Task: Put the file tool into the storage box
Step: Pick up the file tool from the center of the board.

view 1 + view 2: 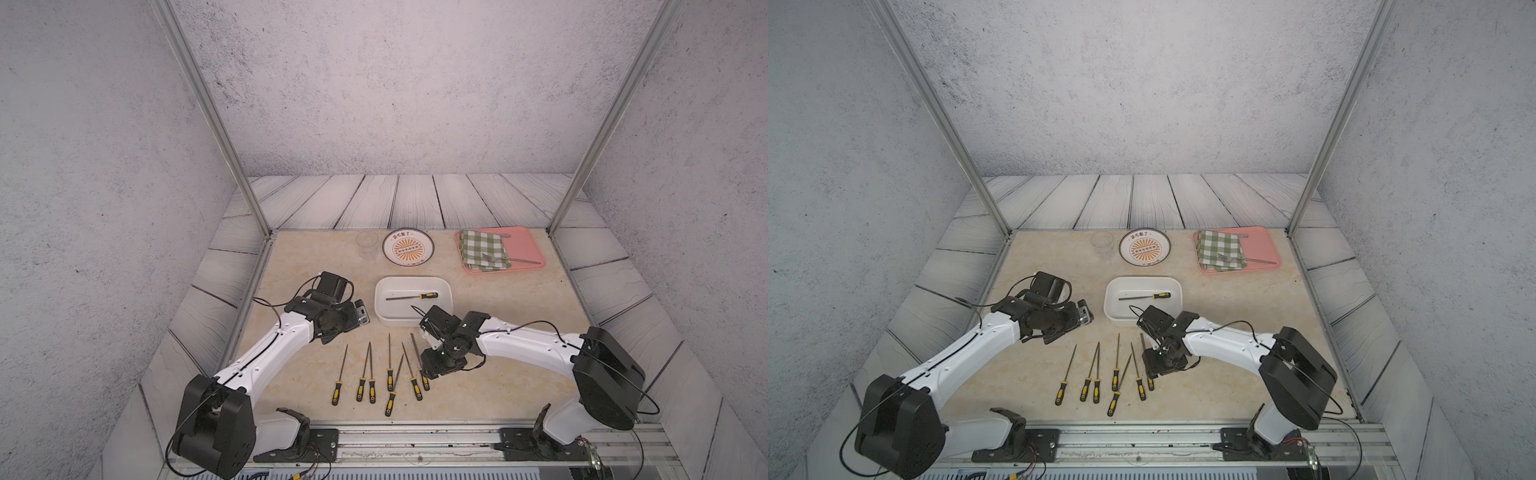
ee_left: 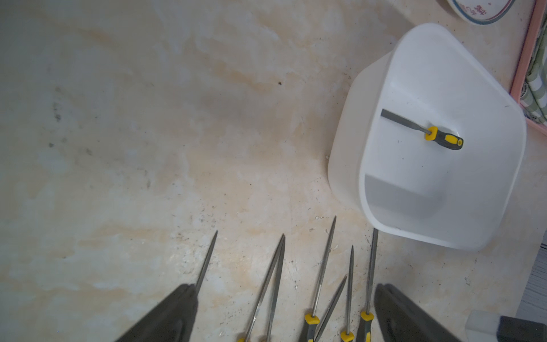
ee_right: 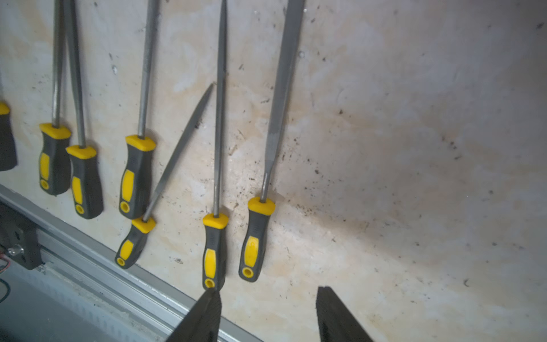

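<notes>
The right end effector (image 3: 268,296) hangs released and empty, with the flat file (image 3: 272,142) on the counter (image 3: 414,148) just ahead of it. The file looks stiff, light and thin, so its rubbery handle (image 3: 256,239) seems the surest hold. The storage box (image 1: 411,279) sits behind it. The left end effector (image 2: 285,293) is released too.

Both top views look steeply down from high above the front edge onto the whole counter (image 1: 519,299). The left wrist view looks from close at the storage box (image 2: 346,148). Both wrist views share the row of files (image 3: 139,174), the right one from nearer.
</notes>
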Tool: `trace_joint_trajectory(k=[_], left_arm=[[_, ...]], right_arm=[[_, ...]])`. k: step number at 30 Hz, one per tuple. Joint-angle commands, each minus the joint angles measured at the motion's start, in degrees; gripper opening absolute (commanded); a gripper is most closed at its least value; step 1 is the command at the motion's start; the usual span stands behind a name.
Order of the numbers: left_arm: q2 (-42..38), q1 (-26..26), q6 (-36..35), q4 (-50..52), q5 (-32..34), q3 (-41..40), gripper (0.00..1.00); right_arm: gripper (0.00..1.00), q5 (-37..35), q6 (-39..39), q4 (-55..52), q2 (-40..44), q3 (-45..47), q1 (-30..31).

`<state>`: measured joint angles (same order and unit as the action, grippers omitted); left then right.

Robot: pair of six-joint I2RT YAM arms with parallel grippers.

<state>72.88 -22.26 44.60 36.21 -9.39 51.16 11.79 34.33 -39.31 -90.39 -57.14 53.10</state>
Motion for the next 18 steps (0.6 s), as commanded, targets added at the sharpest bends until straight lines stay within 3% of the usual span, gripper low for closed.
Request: trace_joint_trajectory(k=[1, 18], left_arm=[[-1.46, -0.06, 0.80, 1.67, 1.61, -0.90, 0.99], [-1.49, -0.06, -0.67, 3.70, 1.68, 1.36, 0.99]], right_arm=[[0.57, -2.24, 0.47, -2.21, -1.63, -1.75, 0.68], [0.56, -5.27, 0.09, -7.76, -12.63, -9.99, 3.19]])
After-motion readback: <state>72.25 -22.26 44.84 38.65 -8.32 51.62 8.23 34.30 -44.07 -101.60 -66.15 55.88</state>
